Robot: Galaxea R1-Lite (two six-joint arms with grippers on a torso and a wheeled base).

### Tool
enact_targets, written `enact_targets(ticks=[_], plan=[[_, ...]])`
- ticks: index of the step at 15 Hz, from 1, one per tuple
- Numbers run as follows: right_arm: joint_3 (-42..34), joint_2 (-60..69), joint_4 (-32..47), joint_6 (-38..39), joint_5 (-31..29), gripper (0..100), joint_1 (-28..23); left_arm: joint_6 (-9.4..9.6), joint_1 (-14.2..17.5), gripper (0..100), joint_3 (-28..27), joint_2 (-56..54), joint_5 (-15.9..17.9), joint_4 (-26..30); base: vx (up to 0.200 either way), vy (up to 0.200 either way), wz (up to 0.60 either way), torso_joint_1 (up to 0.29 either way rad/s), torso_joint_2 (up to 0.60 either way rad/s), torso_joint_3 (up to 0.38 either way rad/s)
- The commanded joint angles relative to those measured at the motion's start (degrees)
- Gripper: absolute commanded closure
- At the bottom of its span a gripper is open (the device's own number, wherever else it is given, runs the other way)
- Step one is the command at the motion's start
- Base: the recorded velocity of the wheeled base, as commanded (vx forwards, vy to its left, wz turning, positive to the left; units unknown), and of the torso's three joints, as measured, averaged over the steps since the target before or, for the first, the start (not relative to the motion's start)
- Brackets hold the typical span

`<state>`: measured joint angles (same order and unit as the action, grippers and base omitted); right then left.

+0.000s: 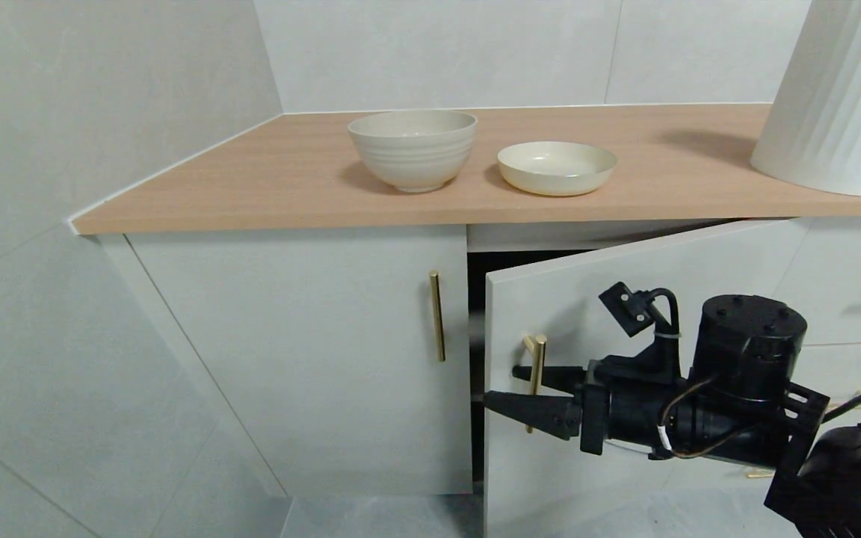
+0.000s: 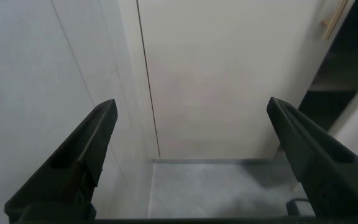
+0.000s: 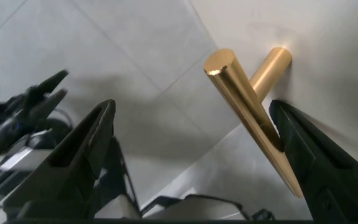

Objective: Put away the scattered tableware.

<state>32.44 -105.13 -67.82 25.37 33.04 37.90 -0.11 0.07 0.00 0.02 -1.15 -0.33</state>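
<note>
A bowl and a flat dish sit on the wood counter. Both are near the front edge, about halfway along it. The dish is just beside the bowl on the right, and they do not touch. Both stand the right way up. A tall white tub with ridges stands far off at the right end of the counter.

Under the counter the left door is shut. The right door stands partly open, with a dark gap beside it.

The right gripper is at the gold handle of the right door. Its two fingers are spread apart, one on each side of the handle. In the right wrist view the handle runs between the fingers of the right gripper, close to one of them. It is not squeezed. I cannot tell if that finger touches it.

The left gripper is low down, and points at the bottom of the left door and the grey floor. Its fingers are spread wide and it has nothing in them.
</note>
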Motion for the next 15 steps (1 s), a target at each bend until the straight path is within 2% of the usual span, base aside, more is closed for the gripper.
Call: enact_targets(ticks=[1, 2, 3, 4, 5, 6, 7, 8, 9, 11, 13, 15], plan=[[-2.6, 2.8, -0.1, -0.1, 0.7, 0, 0.0, -0.33, 0.0, 0, -1.8, 0.0, -0.3, -1.4, 0.0, 0.0, 0.0, 0.0, 0.0, 0.0], [-2.9, 2.9, -0.1, -0.1, 0.8, 0, 0.1, -2.7, -0.1, 0, -5.3, 0.0, 0.5, -1.0, 0.0, 0.0, 0.0, 0.0, 0.0, 0.0], [-3.1, 2.8, -0.1, -0.1, 0.9, 0, 0.1, -4.02, -0.1, 0, -8.1, 0.0, 2.7, 1.9, 0.0, 0.0, 0.0, 0.0, 0.0, 0.0], [-3.2, 2.7, -0.1, -0.1, 1.0, 0, 0.1, -3.93, -0.1, 0, -9.3, 0.0, 4.4, 3.8, 0.0, 0.0, 0.0, 0.0, 0.0, 0.0], [-3.2, 2.5, -0.1, -0.1, 1.0, 0, 0.2, -3.93, -0.2, 0, -13.0, 0.7, 12.8, 10.0, 0.0, 0.0, 0.0, 0.0, 0.0, 0.0], [-3.2, 2.5, -0.1, -0.1, 1.0, 0, 0.2, -3.93, -0.5, 0, -15.7, 2.6, 19.1, 13.7, 0.0, 0.0, 0.0, 0.0, 0.0, 0.0], [-3.2, 2.5, -0.1, -0.1, 1.0, 0, 0.2, -4.02, -0.5, 0, -19.0, 6.1, 24.0, 16.0, 0.0, 0.0, 0.0, 0.0, 0.0, 0.0], [-3.2, 2.3, -0.1, -0.1, 1.0, 0, 0.2, -4.11, -0.5, 0, -21.9, 10.3, 26.8, 16.8, 0.0, 0.0, 0.0, 0.0, 0.0, 0.0], [-3.1, 1.5, -0.1, -0.1, 1.0, 0, 0.2, -4.02, -0.6, 0, -26.8, 19.0, 29.9, 16.8, 0.0, 0.0, 0.0, 0.0, 0.0, 0.0], [-3.0, 1.0, -0.1, -0.1, 0.9, 0, 0.2, -2.7, -1.9, 0, -32.5, 30.8, 34.0, 15.3, 0.0, 0.0, 0.0, 0.0, 0.0, 0.0], [-3.0, 1.1, -0.1, -0.1, 0.9, 0, 0.2, -2.18, -5.2, 0, -34.4, 41.4, 38.3, 9.6, 0.0, 0.0, 0.0, 0.0, 0.0, 0.0], [-3.0, 1.1, -0.1, -0.1, 0.8, 0, 0.2, -2.35, -8.3, 0, -34.1, 49.4, 39.0, 3.9, 0.0, 0.0, 0.0, 0.0, 0.0, 0.0]])
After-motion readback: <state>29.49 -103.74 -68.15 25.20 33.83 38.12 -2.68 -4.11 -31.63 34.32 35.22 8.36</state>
